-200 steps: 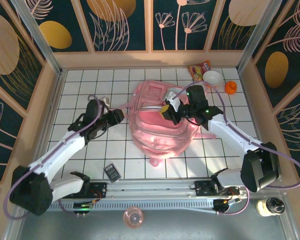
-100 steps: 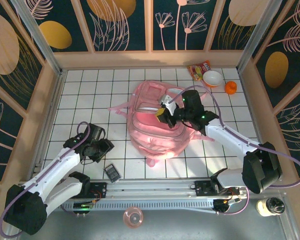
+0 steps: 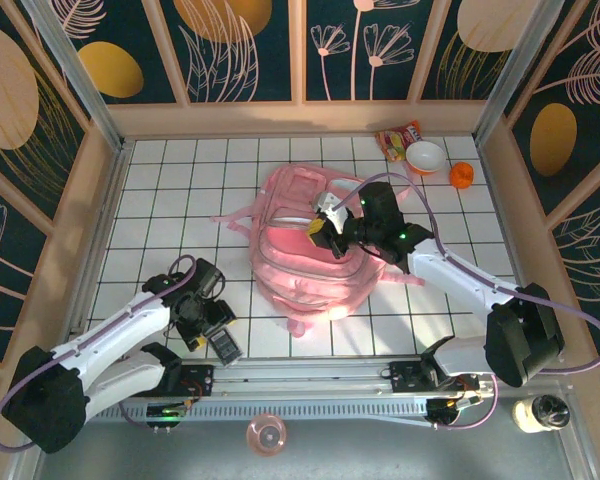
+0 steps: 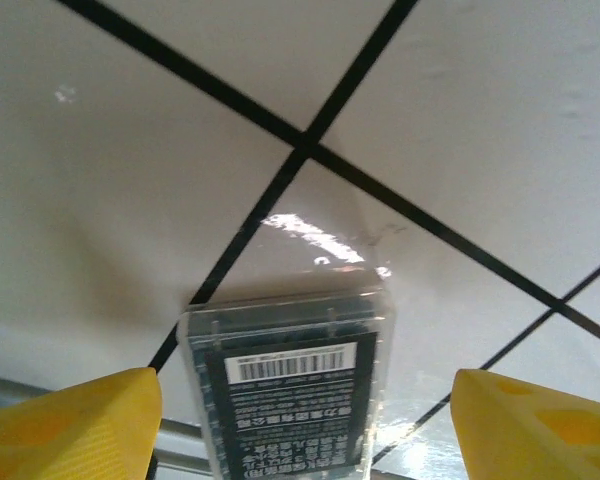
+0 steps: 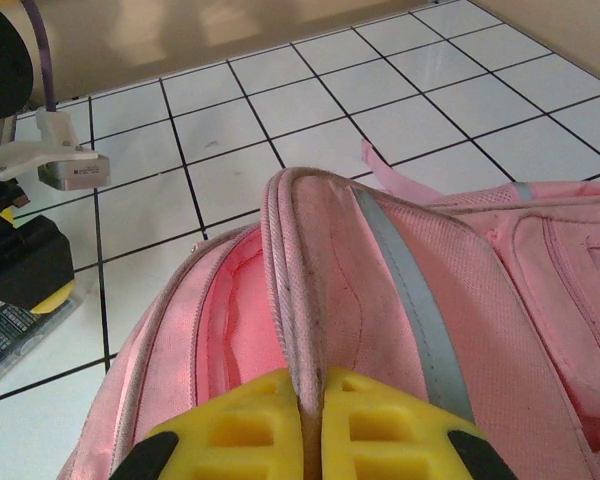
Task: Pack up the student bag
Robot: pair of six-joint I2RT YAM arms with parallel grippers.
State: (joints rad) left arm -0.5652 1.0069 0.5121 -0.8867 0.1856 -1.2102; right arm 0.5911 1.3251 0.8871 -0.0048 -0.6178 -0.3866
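The student bag (image 3: 300,265), a big pink backpack, lies in the middle of the tiled table. My right gripper (image 3: 321,228) is shut on the raised rim of its open main pocket; in the right wrist view the yellow pads (image 5: 380,425) pinch that pink zip edge (image 5: 295,300), and the pocket's inside shows left of it. My left gripper (image 3: 208,330) hangs open near the table's front edge over a small black pack in a clear case (image 3: 224,346). In the left wrist view the barcoded pack (image 4: 290,385) lies between the spread yellow fingers (image 4: 70,420), untouched.
At the back right are a snack packet (image 3: 398,139), a white bowl (image 3: 425,156) and a small orange object (image 3: 462,176). The metal rail (image 3: 310,375) runs along the front edge just in front of the pack. A wooden wall surrounds the table.
My left arm swung from beside the bag down to the front edge over the black pack, its jaws widening. The right gripper drew the bag's rim slightly left.
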